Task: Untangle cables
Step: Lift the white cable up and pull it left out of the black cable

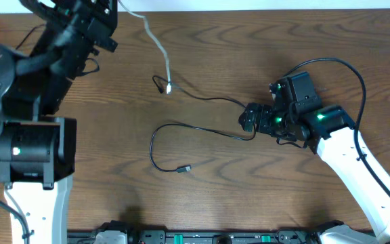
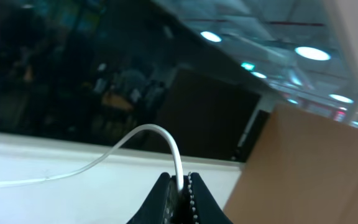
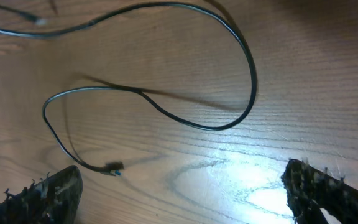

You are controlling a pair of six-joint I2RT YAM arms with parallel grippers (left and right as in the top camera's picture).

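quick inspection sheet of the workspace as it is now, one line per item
surface: wooden table
job's things: white cable, one end lifted; one black cable lying in a loop
clutter: nothing seen
grippers: left gripper shut on white cable; right gripper open, holding nothing
cables: thick arm wire loops over right arm
surroundings: ceiling lights in left wrist view
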